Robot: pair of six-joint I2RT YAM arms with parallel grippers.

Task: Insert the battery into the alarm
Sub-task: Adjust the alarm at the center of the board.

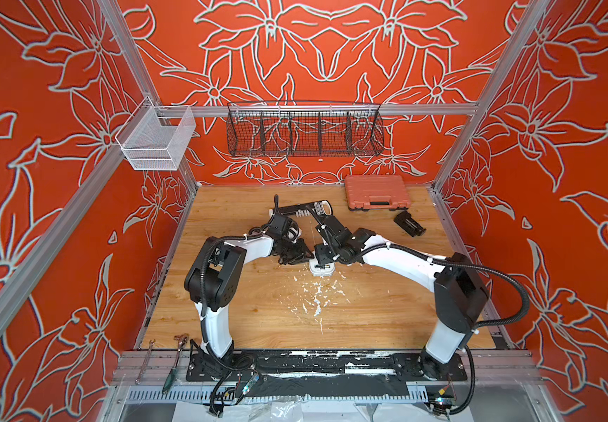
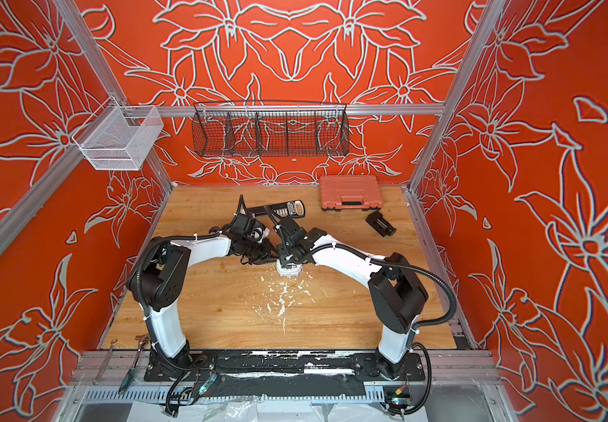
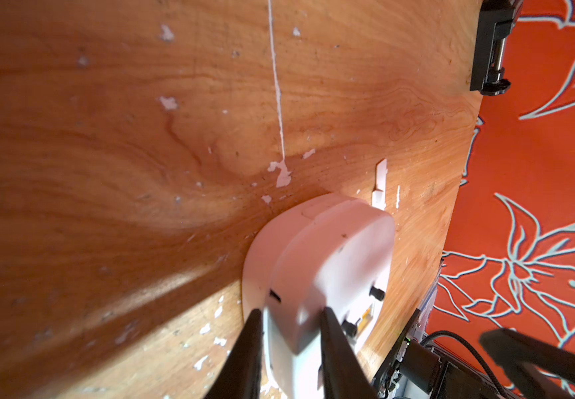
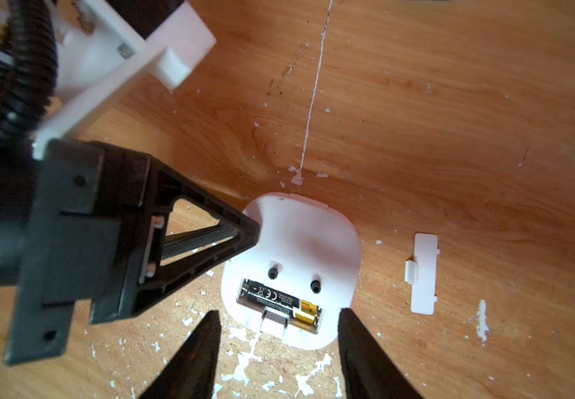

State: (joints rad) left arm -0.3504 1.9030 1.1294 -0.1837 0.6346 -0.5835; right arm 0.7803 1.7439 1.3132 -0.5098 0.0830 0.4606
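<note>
Two grippers meet at one spot, mid-table. The left gripper (image 3: 292,311) is clamped on the alarm (image 4: 296,235): one finger against its rim, the other on the back panel, pinching a corner. That alarm lies face down on the table (image 4: 451,138), plain white back up. The right gripper (image 4: 279,312) hangs just above it, fingers apart, gripping nothing; the alarm's near edge lies between the two tips. The battery (image 4: 279,298) is seated flat in the alarm's back, directly ahead of the right gripper's tips, with its black body toward the left gripper and its gold end away from it. Two small black knobs (image 4: 272,273) sit just past the battery, on the far side from the right gripper. A white cover (image 4: 424,273) lies flat on the wood, apart from the alarm, on the side away from the left gripper. In both top views the wrists hide most of the alarm, and the battery can't be made out there.
</note>
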